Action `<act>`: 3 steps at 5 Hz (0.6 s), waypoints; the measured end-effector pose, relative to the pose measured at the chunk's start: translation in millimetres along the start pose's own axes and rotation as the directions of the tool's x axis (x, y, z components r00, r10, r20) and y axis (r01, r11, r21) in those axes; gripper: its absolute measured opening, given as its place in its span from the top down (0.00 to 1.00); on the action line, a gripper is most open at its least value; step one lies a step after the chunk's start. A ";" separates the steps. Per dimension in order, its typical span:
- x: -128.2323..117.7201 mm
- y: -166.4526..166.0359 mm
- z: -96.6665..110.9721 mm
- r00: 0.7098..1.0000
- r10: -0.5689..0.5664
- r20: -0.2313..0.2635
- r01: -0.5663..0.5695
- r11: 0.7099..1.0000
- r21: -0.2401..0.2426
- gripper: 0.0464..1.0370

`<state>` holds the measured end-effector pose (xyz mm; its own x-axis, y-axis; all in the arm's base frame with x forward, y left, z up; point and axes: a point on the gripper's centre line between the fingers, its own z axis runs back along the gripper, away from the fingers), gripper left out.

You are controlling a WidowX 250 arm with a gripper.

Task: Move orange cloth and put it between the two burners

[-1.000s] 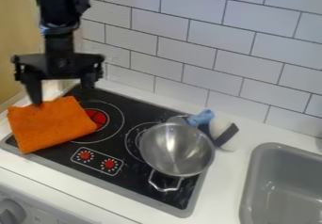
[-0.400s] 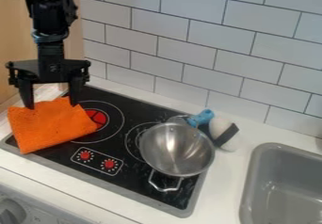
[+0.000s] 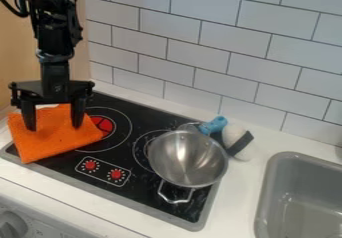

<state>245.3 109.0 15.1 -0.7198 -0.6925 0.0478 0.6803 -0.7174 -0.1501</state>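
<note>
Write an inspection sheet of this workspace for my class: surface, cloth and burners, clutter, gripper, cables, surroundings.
Surface: black stovetop on white counter; pale specks on stovetop.
Cloth and burners: orange cloth partly over the left burner; right burner partly under the steel pot.
Clutter: the pot; blue handle and white item with black band behind it.
Gripper: open, fingers apart at the cloth.
Cables: black cable beside the arm, upper left.
Surroundings: tiled wall behind; grey sink at right.

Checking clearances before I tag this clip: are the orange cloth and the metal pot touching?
Apart. The camera view shows a stretch of the black stove top plainly visible between the orange cloth and the metal pot.
</note>
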 end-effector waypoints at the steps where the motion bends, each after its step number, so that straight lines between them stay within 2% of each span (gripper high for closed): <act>1: 0.4 0.6 -7.7 1.000 0.001 0.016 -0.001 1.000 -0.009 0.04; 2: -4.0 3.5 -9.0 1.000 -0.004 0.008 0.004 1.000 -0.003 0.04; 3: -4.0 11.5 -12.0 1.000 0.003 -0.030 -0.001 0.998 0.065 0.04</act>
<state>254.3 104.4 1.4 -0.7217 -0.6920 0.0180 0.6884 -0.7202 -0.0859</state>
